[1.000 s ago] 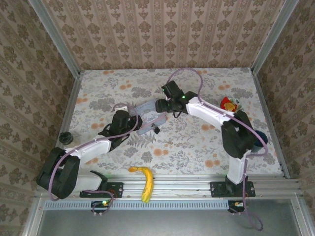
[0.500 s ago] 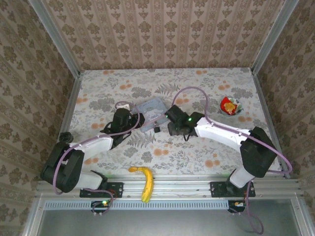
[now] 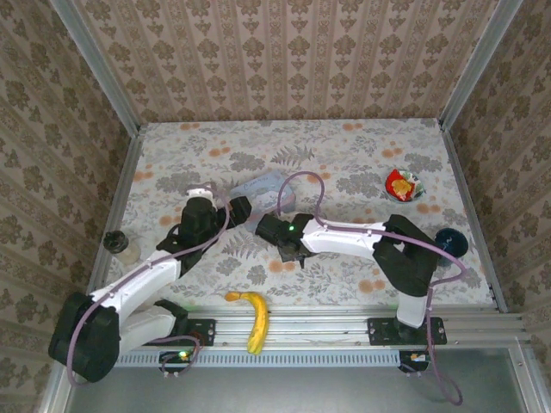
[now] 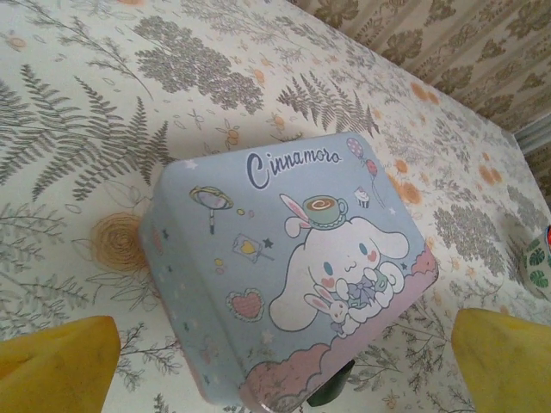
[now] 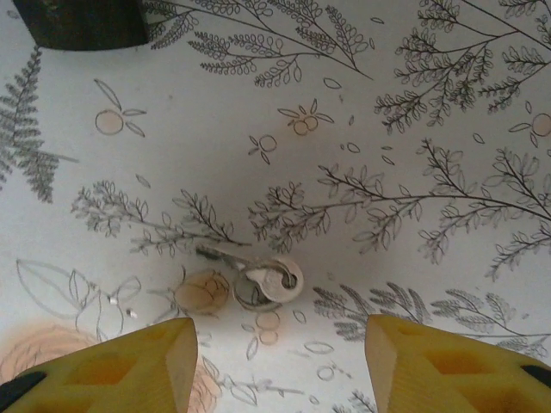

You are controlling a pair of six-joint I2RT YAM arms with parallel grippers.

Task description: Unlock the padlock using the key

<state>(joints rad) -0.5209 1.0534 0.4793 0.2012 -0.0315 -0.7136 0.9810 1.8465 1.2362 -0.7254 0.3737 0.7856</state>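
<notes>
Your key (image 5: 250,271) lies flat on the table (image 3: 362,155), not yet picked up and not in any lock, so by my reading the unlocking itself has not begun. You have yet to lift the key, seat it in the padlock, and turn it.

In the right wrist view the key's long axis runs almost level, tilted a little. Its round head and ring sit to the lower right, and the blade tip points to the upper left. That tip aims roughly at a dark block in the top left corner, which I take to be the padlock (image 5: 82,21). It sits well apart from the key. You cannot tell from here where its keyhole faces or whether its shackle is closed.

Your right gripper (image 5: 275,340) hangs over the key. Its yellow fingers (image 5: 129,361) are spread to either side and touch nothing.

Your left gripper (image 3: 239,206) is beside the pale blue tin (image 4: 293,267). Its fingers (image 4: 60,361) are spread wide and hold nothing, with the tin lying just ahead of them.
</notes>
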